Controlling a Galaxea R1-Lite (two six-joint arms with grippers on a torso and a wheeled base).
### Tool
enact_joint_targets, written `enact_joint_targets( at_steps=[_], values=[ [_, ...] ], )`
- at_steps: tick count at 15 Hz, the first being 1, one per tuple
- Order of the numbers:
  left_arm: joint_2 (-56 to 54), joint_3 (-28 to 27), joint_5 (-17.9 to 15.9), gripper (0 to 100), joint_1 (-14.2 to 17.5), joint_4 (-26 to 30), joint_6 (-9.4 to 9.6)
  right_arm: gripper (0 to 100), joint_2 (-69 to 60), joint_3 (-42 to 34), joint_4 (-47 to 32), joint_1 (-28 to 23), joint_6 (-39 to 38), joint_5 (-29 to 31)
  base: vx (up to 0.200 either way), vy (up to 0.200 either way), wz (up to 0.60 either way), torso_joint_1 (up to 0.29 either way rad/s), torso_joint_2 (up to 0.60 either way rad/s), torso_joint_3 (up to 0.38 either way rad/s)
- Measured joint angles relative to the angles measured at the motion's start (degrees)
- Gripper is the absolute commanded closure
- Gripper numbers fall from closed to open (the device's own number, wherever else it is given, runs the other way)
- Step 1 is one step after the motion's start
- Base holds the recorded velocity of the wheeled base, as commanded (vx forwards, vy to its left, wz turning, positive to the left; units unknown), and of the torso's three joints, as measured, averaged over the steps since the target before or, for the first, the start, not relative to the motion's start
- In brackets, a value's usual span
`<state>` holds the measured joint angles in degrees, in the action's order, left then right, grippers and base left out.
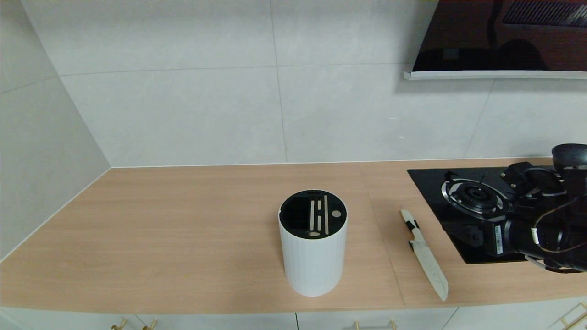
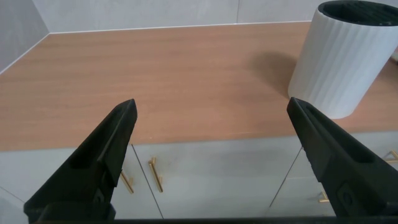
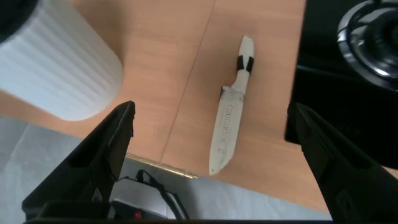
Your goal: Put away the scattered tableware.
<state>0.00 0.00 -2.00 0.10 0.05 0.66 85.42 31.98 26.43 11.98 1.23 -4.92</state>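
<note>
The knife lies flat on the worktop, near the front edge on the right side, between the white round holder and the black stove. It touches neither one. Its handle points to the back wall and the tip of its blade points to the front edge. The holder stands upright near the middle of the front edge, with thin slots in its black top. The right pincer hangs to the right of the knife with its two fingers wide apart and nothing in them. The left pincer is out past the front edge, to the left of the holder, also wide apart and holding nothing. The knife looks thin, stiff and light. The blade is likely smooth and sharp, so it could slip, and it is too flat to pinch well. The handle is thicker and looks like the best place to grab, close to its black band, with one finger on each side. Because the knife lies so low, the fingers must come right down to the wood. The holder is tall, so a bump might tip it.
</note>
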Motion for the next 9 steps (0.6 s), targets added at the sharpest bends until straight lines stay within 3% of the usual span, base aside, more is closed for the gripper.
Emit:
enact_joint_targets(
  at_steps=[9],
  values=[
    [0.0, 0.0, 0.0, 0, 0.0, 0.0, 0.05, 0, 23.1, -0.3, 18.5, 2.0, -1.7, 6.8, 0.000, 0.000, 0.00, 0.000, 0.00, 0.000]
  ],
)
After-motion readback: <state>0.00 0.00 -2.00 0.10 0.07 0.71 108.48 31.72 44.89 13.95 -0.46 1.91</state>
